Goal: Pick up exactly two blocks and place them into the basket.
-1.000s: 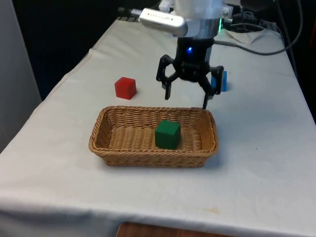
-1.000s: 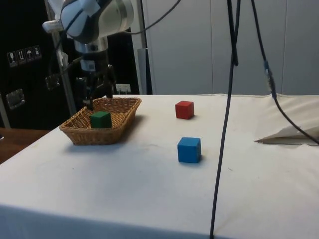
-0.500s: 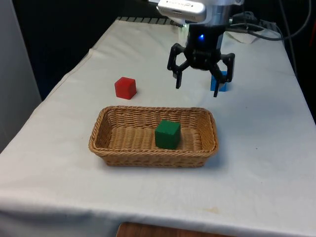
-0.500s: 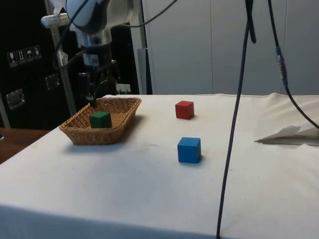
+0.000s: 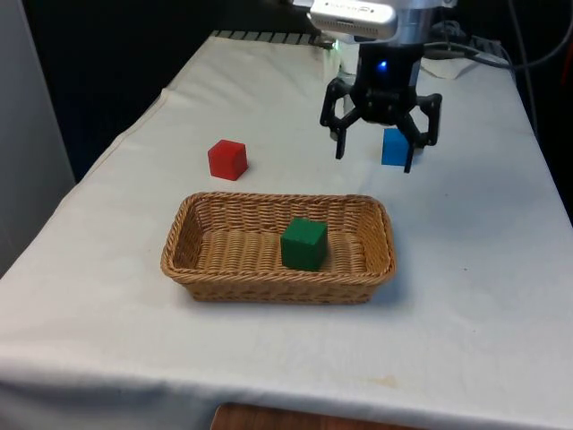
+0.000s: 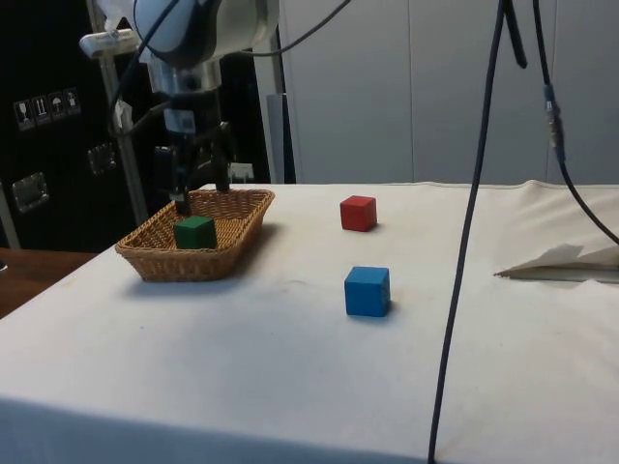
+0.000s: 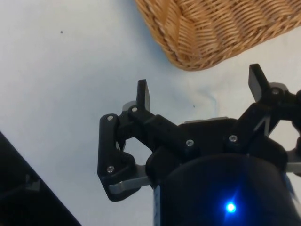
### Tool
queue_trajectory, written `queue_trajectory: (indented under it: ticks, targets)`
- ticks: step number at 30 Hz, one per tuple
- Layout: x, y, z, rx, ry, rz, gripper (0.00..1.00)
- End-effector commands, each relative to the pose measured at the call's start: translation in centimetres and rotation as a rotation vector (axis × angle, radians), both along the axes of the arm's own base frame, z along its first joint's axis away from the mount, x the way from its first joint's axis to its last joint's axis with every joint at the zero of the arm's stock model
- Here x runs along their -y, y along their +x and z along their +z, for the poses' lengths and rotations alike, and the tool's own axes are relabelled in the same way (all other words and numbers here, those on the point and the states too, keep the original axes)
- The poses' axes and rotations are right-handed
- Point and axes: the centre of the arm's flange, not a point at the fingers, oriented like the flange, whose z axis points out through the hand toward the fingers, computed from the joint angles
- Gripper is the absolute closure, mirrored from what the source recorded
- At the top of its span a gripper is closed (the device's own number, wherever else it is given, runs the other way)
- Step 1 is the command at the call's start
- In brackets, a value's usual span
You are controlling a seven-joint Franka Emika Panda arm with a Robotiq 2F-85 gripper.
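Tabletop: we see a white cloth covering the tabletop (image 5: 483,269), with black curtains behind its far end.
Basket: the wicker basket (image 5: 224,246) sits toward the near edge, about midway across; we also see its rim (image 7: 207,42) from the wrist.
Green block: it (image 5: 303,244) rests inside the basket.
Red block: it (image 5: 227,159) lies on the cloth beyond the basket, toward the front view's left edge.
Blue block: it (image 5: 394,147) lies beyond the basket, nearer the front view's right edge.
Claw: we see it (image 5: 374,161) hanging above the cloth past the basket's far rim, fingers (image 7: 143,94) spread wide, gripping nothing, with the blue block well behind it.
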Motion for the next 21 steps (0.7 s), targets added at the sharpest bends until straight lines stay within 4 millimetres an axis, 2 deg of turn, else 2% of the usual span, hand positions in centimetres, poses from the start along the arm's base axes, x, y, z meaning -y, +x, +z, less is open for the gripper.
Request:
queue_trajectory:
  ticks: [1, 2, 3, 4, 9, 12, 13, 14, 20, 21]
  targets:
    - [-0.3, -1.1, 0.0, 0.008, -0.003, 0.000, 0.00]
    - [-0.5, -1.2, 0.0, 0.007, -0.001, 0.001, 0.00]
    - [-0.3, -0.2, -0.1, -0.001, 0.002, 0.003, 0.00]
    - [-0.6, -1.3, -0.1, 0.006, 0.001, 0.001, 0.00]
    - [-1.4, -1.9, -0.2, -0.003, 0.010, 0.008, 0.00]
    - [-1.6, -2.1, -0.2, -0.007, 0.015, 0.013, 0.00]
    - [-1.5, -1.0, -0.2, -0.012, 0.017, 0.010, 0.00]
    - [-1.8, -2.3, -0.2, -0.010, 0.018, 0.016, 0.00]
    - [-2.4, -2.8, 0.0, -0.017, 0.030, 0.028, 0.00]
    - [-2.3, -1.8, 0.0, -0.022, 0.032, 0.028, 0.00]
